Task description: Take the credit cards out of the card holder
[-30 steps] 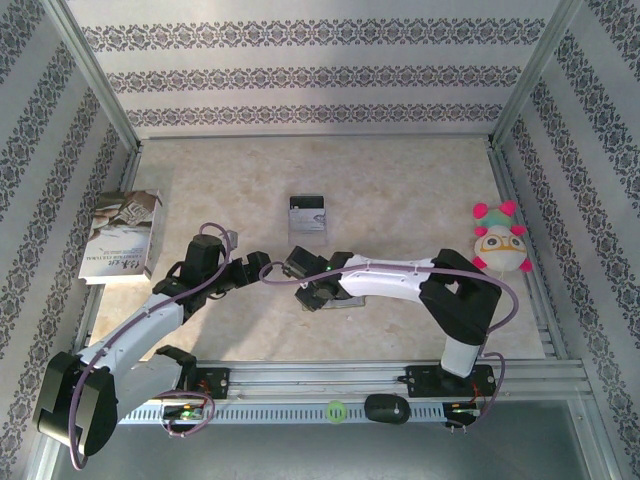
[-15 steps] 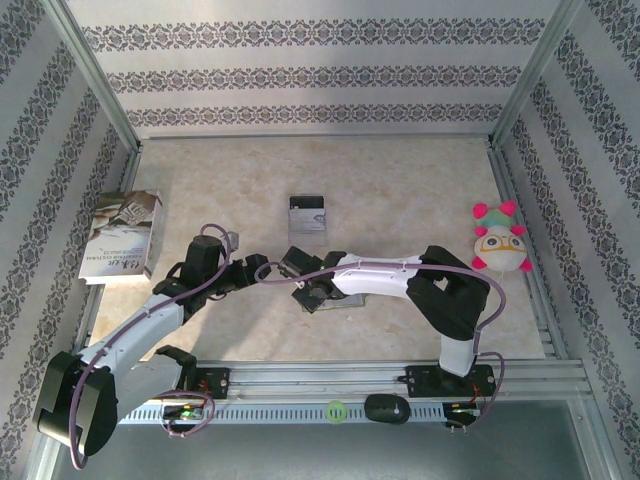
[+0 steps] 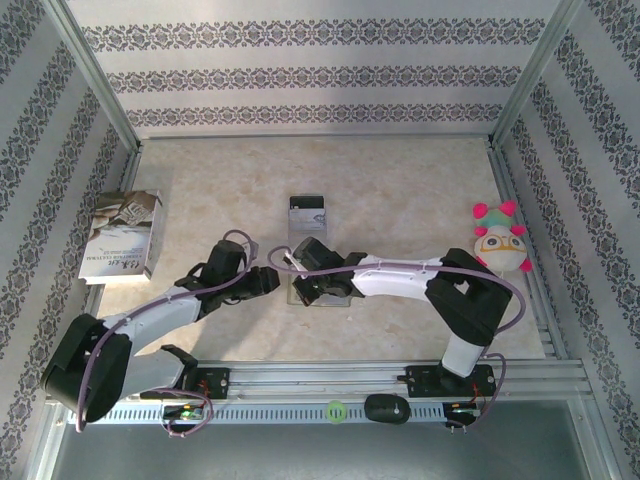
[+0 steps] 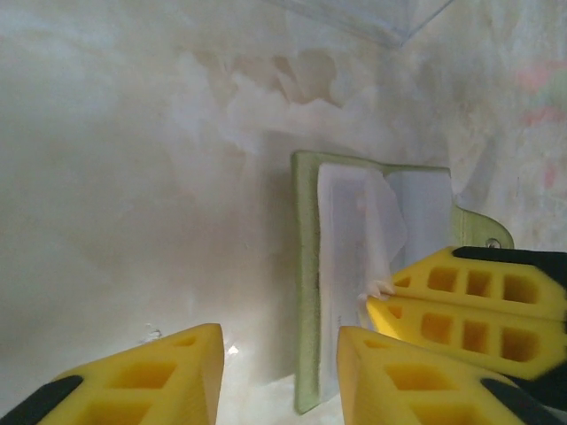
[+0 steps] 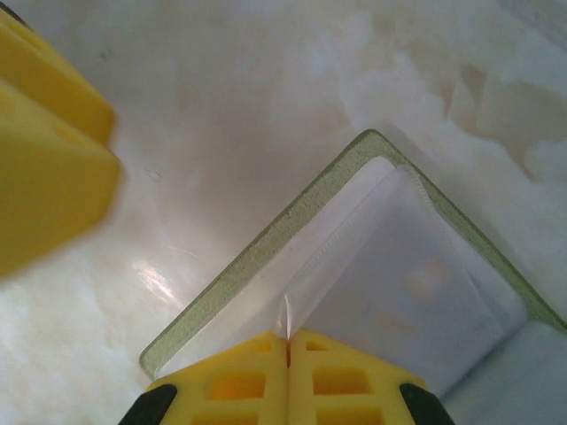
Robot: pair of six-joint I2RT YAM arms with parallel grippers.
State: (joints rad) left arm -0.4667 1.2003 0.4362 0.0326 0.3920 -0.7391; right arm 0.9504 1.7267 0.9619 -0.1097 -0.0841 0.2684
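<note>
Claws sit close together at the near middle of the table [image 3: 420, 190]. Left claw [image 4: 276, 345] hovers wide, nothing between its yellow fingers [image 4: 168, 372], just beside the left edge of the card holder [image 4: 306, 292]. Right claw [image 5: 288, 343] is closed narrow, pinching a thin clear pocket layer of the card holder at the holder's near edge.

Card holder lies flat and open on the table under the right claw, olive rim around pale glossy pockets facing up. Pocket film is lifted and creased where it is pinched. Faint marks show through the pockets; can't tell if a card is inside.

Credit cards [image 3: 307, 213] lie in a clear plastic box just beyond the card holder, apart from it, black band at the far end, outside any pocket. Can't tell how many are stacked there.

Printed booklet [image 3: 122, 235] lies at the far left of the table. Plush toy [image 3: 498, 240] sits at the right edge.
</note>
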